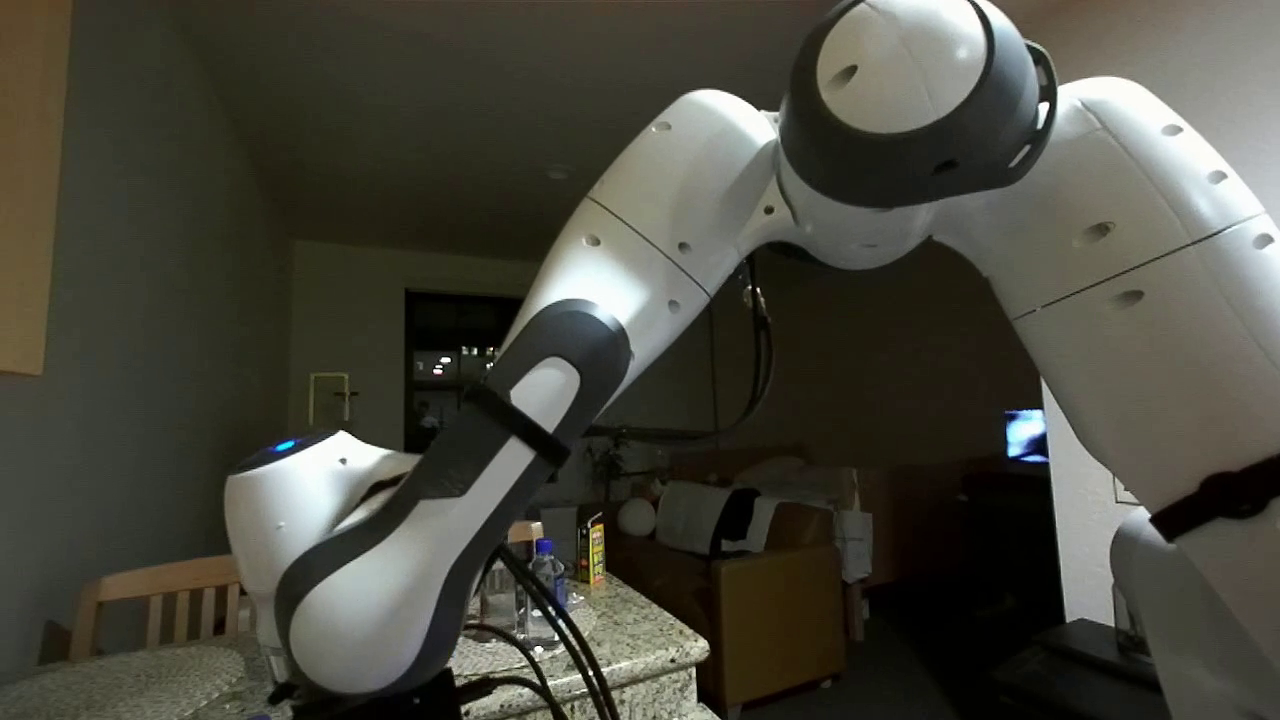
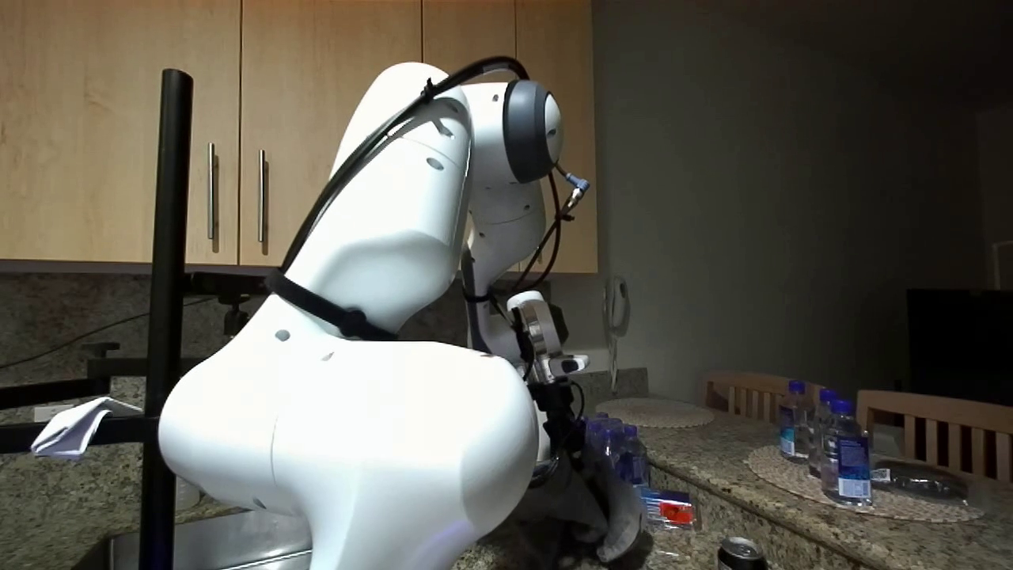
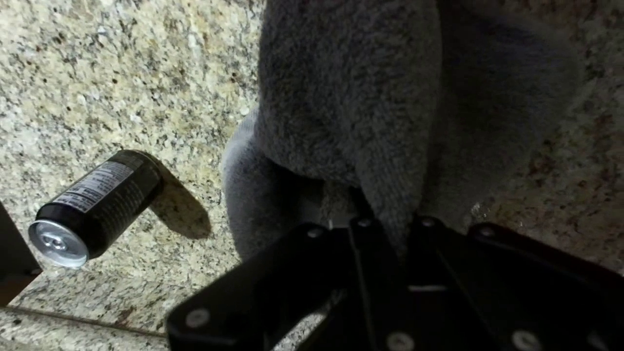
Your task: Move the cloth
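Note:
The grey fuzzy cloth fills the upper middle of the wrist view, bunched and folded. My gripper is shut on a pinched fold of the cloth, which runs down between its two fingers. In an exterior view the cloth hangs down close to the counter, below the dark gripper. Whether its lower edge touches the counter I cannot tell. The arm hides part of the gripper and cloth there. In an exterior view where the arm fills the foreground, the cloth and fingertips are out of view below the lower edge.
A dark can stands on the granite counter beside the cloth. Several water bottles and a red-blue packet are close to the gripper. A raised counter carries more bottles on a round mat. A sink lies near the arm base.

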You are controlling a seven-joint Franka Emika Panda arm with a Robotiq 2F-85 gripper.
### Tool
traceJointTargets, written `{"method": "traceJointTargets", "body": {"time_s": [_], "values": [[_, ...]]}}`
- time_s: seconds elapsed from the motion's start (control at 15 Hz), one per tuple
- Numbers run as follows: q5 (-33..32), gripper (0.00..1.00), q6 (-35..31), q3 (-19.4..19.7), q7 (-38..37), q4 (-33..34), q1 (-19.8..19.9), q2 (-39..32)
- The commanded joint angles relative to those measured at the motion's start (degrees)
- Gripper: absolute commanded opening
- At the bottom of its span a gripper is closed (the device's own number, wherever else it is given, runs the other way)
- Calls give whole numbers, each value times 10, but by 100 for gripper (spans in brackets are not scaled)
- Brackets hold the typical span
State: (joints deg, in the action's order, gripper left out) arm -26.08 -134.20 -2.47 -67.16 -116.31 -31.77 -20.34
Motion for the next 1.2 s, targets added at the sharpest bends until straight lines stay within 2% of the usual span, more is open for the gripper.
{"method": "traceJointTargets", "body": {"time_s": [0.0, 0.53, 1.13], "values": [[-5, 9, 50, -28, 37, 10, 23, 28], [-21, 9, 139, -52, 67, 81, 31, 33], [-56, 9, 196, -57, 75, 135, 37, 38]]}}
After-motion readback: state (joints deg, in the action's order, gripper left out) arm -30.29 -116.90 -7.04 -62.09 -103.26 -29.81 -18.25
